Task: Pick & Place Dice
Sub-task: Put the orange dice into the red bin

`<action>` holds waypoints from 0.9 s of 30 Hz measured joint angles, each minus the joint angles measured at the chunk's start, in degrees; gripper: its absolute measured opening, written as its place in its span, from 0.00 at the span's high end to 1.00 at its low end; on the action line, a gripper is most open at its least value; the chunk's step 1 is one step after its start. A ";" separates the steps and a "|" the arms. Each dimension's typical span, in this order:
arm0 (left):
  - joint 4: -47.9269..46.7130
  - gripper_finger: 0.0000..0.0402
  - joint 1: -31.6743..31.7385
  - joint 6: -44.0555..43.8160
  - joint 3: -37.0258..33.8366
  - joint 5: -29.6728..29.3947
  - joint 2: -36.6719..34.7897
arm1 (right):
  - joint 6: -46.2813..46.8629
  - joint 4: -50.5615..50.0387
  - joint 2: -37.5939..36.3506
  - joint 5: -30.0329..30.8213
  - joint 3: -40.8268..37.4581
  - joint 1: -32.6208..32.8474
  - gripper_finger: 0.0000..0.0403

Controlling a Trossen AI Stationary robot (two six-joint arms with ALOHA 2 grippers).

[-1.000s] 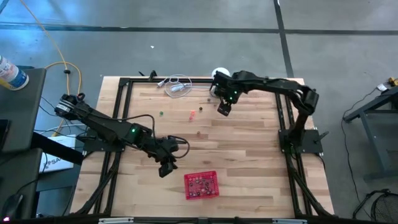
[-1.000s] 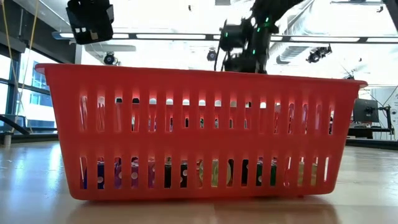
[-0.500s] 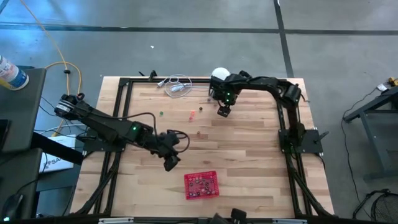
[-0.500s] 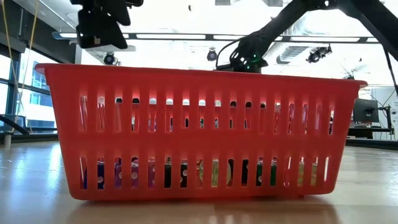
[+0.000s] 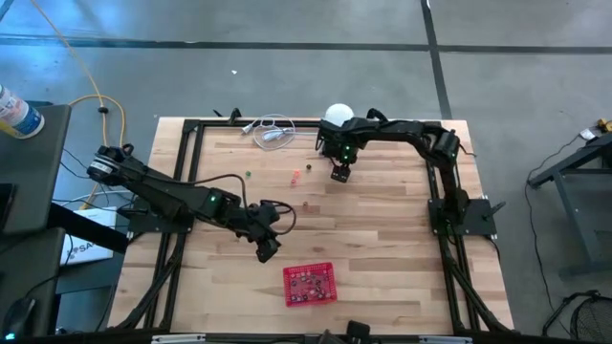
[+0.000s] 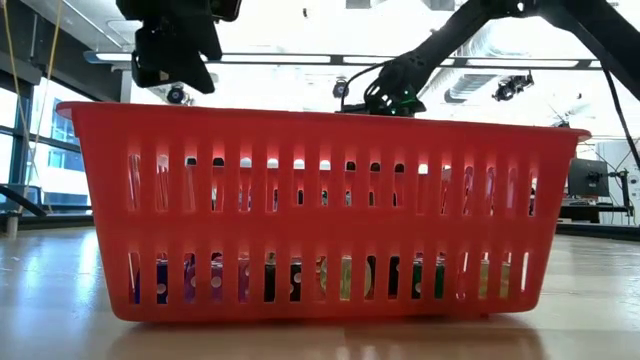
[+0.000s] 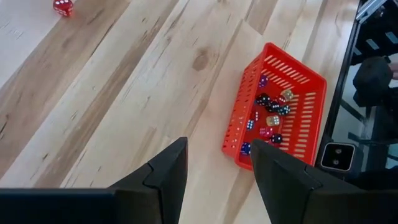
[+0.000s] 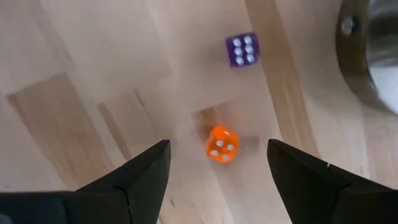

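My right gripper (image 8: pixel 218 147) hangs open and points down over the table's far side, by the metal stand. A small orange die (image 8: pixel 221 144) lies on the wood between its fingers, which stand apart from it. A purple die (image 8: pixel 242 49) lies just beyond. My left gripper (image 7: pixel 217 154) is open and empty, above the wood near the red basket (image 7: pixel 239 118), which holds several mixed dice (image 7: pixel 271 115). In the high view my right gripper (image 5: pixel 339 173) is at the far middle and my left gripper (image 5: pixel 269 250) is to the left of the basket (image 5: pixel 287 287).
The white ball-topped stand (image 5: pixel 337 115) and its metal base (image 8: pixel 367 56) stand right beside my right gripper. Loose dice lie on the wood: green (image 5: pixel 247 175), pink-red (image 5: pixel 296 175), another (image 5: pixel 306 204). A coiled cable (image 5: pixel 273 132) lies at the far edge.
My right gripper has come down toward the table beside the stand, staying open; in the low view it has dropped to the basket's rim line. My left gripper has rolled a little and stays open.
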 joint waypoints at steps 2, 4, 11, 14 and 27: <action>0.26 0.58 0.00 0.00 0.00 -0.01 -0.02 | 0.00 0.78 0.37 -0.58 0.00 0.28 0.36; 0.12 0.58 0.26 0.16 0.00 0.01 -0.02 | -0.01 1.32 0.91 -0.94 0.03 0.37 0.36; 0.18 0.58 0.70 0.97 0.00 0.08 -0.02 | 0.76 2.05 0.92 -1.02 0.07 0.36 0.38; 0.21 0.58 0.79 1.13 0.00 0.05 -0.02 | 1.43 1.93 0.92 -0.11 0.07 0.37 0.44; 0.45 0.58 -0.59 0.66 0.00 0.05 -0.02 | -0.70 1.22 0.92 2.49 0.04 1.20 0.92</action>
